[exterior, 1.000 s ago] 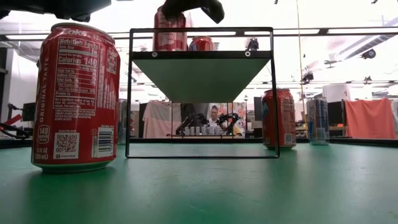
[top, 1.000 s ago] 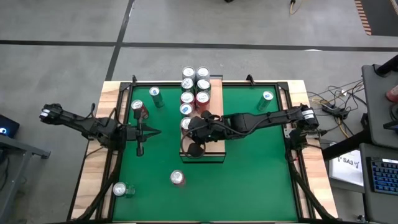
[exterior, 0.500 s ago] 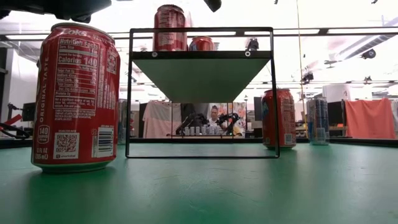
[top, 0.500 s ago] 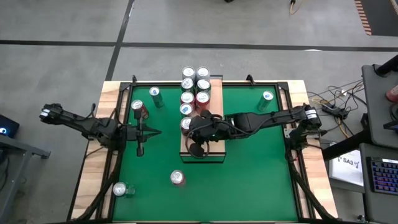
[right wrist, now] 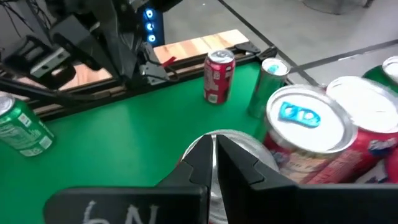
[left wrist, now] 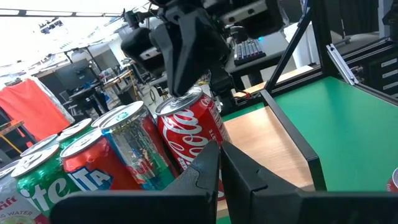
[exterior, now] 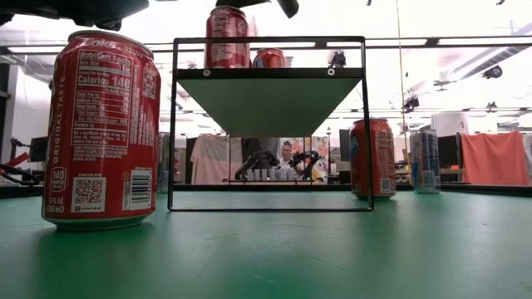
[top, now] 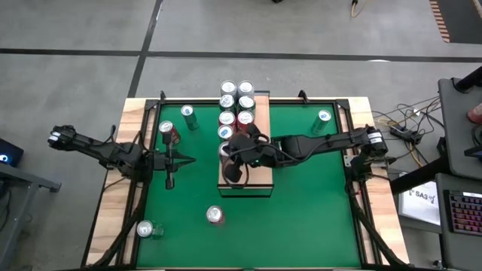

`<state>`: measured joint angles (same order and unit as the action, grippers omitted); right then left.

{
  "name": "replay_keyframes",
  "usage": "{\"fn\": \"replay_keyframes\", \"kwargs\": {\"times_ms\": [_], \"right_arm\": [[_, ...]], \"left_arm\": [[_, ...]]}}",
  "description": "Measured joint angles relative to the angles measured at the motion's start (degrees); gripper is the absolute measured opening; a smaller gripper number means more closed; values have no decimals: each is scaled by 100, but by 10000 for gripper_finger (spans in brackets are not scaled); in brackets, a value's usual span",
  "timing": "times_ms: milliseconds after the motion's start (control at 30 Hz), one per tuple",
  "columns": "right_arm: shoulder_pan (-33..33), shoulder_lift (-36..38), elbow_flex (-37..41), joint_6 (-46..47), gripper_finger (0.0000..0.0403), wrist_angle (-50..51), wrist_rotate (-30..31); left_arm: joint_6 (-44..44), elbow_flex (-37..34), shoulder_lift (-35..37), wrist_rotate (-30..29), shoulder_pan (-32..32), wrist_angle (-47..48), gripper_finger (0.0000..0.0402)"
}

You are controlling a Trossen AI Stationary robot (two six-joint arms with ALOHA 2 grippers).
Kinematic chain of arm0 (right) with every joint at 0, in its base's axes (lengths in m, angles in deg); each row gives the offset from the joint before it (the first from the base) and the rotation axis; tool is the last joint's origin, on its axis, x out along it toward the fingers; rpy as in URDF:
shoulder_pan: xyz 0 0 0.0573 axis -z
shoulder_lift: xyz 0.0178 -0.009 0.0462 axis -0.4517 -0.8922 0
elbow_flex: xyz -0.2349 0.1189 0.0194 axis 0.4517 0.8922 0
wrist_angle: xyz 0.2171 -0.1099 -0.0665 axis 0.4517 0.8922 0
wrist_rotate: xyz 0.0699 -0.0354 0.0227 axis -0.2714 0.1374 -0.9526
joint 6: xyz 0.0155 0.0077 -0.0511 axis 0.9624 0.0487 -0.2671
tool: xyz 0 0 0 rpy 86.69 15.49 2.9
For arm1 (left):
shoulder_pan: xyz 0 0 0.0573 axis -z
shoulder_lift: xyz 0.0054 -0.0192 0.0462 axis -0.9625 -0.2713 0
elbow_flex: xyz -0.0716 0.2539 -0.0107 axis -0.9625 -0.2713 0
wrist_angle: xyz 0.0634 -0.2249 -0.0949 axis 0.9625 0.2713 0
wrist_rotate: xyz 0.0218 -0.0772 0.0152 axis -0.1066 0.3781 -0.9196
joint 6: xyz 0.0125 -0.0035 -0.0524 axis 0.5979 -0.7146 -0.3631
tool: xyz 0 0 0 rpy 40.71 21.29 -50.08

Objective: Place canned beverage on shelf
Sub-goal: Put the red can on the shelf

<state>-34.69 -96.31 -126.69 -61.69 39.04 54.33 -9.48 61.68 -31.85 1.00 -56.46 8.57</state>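
The shelf [top: 260,179] [exterior: 270,73] stands mid-table, with several cans [top: 236,105] on its far half. Nearest of them is an upright red cola can [left wrist: 189,127] [exterior: 227,37], resting on its base on the board. My right gripper [left wrist: 181,88] [right wrist: 214,149] is shut and slants down from the table's right, its fingertips right at that can's top rim. My left gripper [top: 187,159] [left wrist: 219,158] is shut, level and empty, waiting left of the shelf. My right gripper's shut fingertips [left wrist: 177,74] stand at the red can's top rim [left wrist: 186,101], coming from the right and slanting down. Whether they touch the rim, I cannot tell. The can stands upright on the shelf board.
Loose cans stand on the green surface: a red one [top: 168,131] and a green one [top: 187,114] at the far left, one [top: 322,119] at the far right, and a red one [top: 215,215] and a green one [top: 145,229] near the front. The shelf's near half is bare wood.
My right gripper, which sat low over the red can's top, has drawn up a little and its wrist has turned. It has stayed shut. The red can has kept upright in its place on the shelf.
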Motion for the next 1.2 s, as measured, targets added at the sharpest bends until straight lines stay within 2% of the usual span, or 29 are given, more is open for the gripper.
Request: {"fn": "replay_keyframes", "kwargs": {"times_ms": [500, 1200], "right_arm": [[-17, -64, 0, 456, 12, 47, -509], [-52, 112, 5, 319, 12, 75, -348]], "left_arm": [[0, 0, 0, 0, 0, -4, 0], [-4, -2, -131, 0, 0, -37, 0]]}}
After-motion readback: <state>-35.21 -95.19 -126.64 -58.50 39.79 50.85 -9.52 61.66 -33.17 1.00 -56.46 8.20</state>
